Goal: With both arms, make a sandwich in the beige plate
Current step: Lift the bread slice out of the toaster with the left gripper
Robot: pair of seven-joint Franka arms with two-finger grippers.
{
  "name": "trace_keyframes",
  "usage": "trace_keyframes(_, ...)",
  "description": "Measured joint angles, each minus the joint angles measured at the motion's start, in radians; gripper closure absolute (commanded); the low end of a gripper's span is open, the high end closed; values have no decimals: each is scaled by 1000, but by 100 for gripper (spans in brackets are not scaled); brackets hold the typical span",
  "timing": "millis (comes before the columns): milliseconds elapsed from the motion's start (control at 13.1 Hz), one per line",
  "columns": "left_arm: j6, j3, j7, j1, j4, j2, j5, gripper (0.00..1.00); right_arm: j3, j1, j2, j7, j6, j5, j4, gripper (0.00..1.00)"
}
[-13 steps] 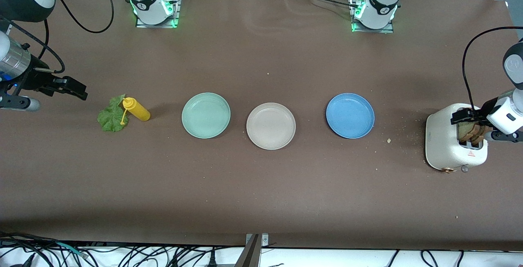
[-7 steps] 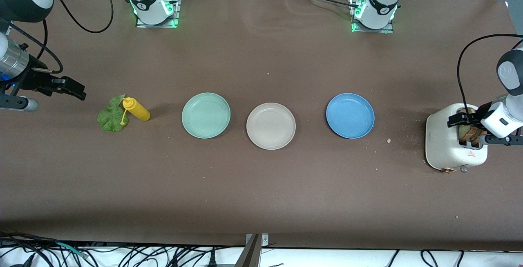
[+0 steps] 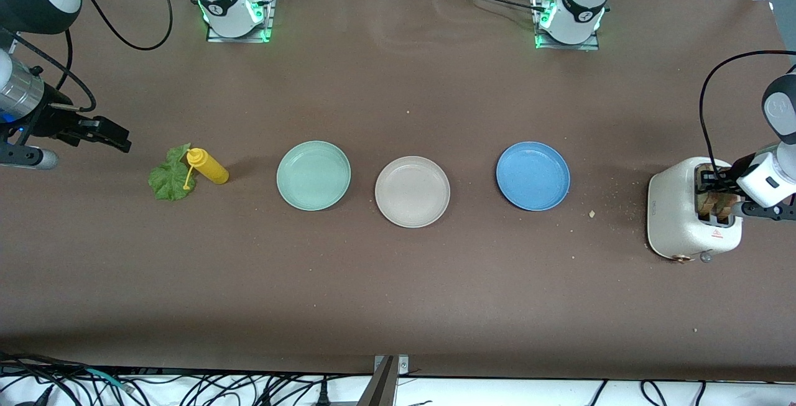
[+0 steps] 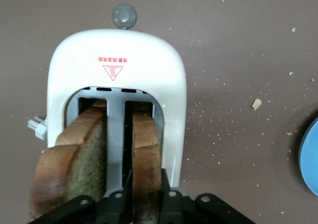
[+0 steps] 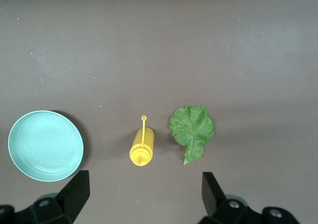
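Two tan toast slices stand in the slots of a white toaster at the left arm's end of the table. My left gripper is down at the toaster top, shut on one toast slice. The other slice stands in the slot beside it. The green lettuce leaf lies flat near the right arm's end and also shows in the right wrist view. The beige plate sits bare at the table's middle. My right gripper is open and empty, up over the table near the lettuce.
A yellow squeeze bottle stands beside the lettuce. A mint green plate and a blue plate flank the beige plate. Crumbs lie between the blue plate and the toaster. The toaster lever knob sticks out at its end.
My left gripper has come down onto the toaster and closed round one toast slice. The right arm has hardly moved.
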State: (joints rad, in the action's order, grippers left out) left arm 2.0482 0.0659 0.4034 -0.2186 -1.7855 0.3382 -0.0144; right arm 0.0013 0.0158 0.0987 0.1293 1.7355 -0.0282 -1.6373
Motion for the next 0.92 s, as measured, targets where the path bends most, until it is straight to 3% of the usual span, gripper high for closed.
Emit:
trace_keyframes(230, -81, -1, 91, 0, 63, -1, 0, 100, 0, 0, 0, 0, 0, 0, 0, 0)
trace_keyframes(690, -385, -26, 122, 12, 357, -25, 1, 100, 0, 0, 0, 0, 0, 0, 0, 0)
trace_keyframes(919, -445, -59, 115, 23, 410, -26, 122, 100, -2, 0, 0, 0, 0, 0, 0, 0)
